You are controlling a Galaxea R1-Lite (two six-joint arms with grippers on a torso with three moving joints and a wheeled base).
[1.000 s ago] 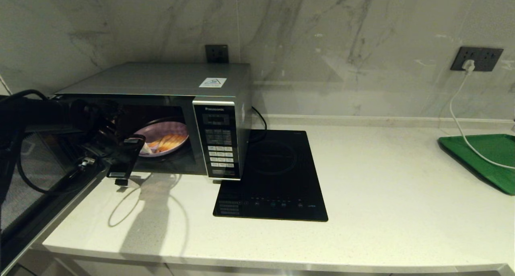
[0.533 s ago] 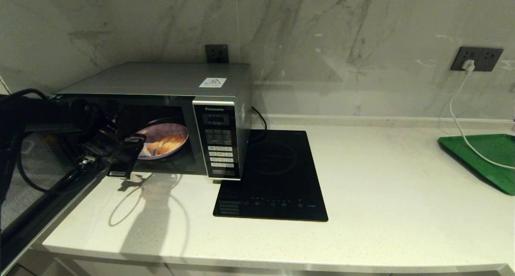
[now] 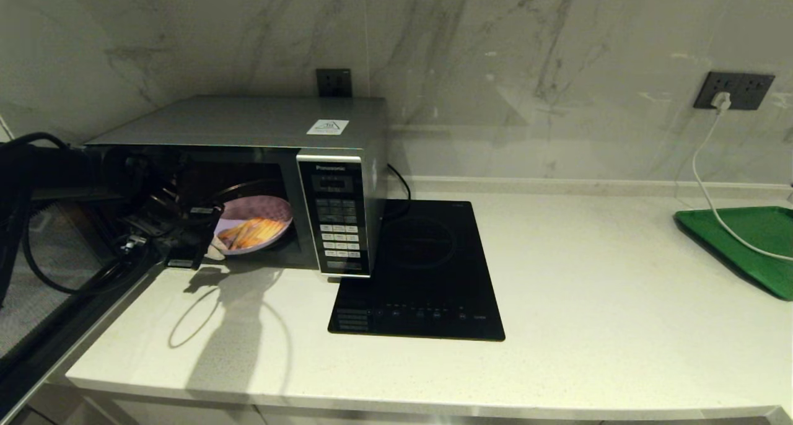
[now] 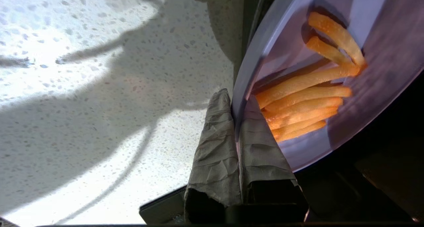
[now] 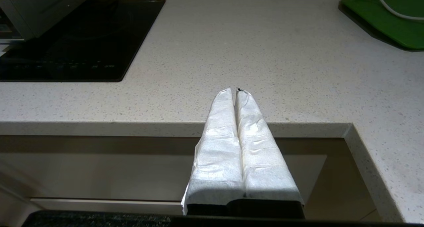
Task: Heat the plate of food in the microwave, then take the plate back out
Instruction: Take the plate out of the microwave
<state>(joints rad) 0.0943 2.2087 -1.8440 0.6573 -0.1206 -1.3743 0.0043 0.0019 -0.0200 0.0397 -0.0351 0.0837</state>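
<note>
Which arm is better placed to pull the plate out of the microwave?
Left. Its gripper is shut on the plate of food's rim inside the microwave; the right gripper hangs shut off the counter edge.

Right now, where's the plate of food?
In the head view the plate of food sits at the left, inside the open microwave, its near rim pinched by the left gripper.

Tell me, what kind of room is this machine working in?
It looks like a kitchen. A microwave with its door open and a flat black induction hob sit on a pale speckled countertop, backed by a marble-patterned wall with power sockets. A green tray lies at the far side.
</note>
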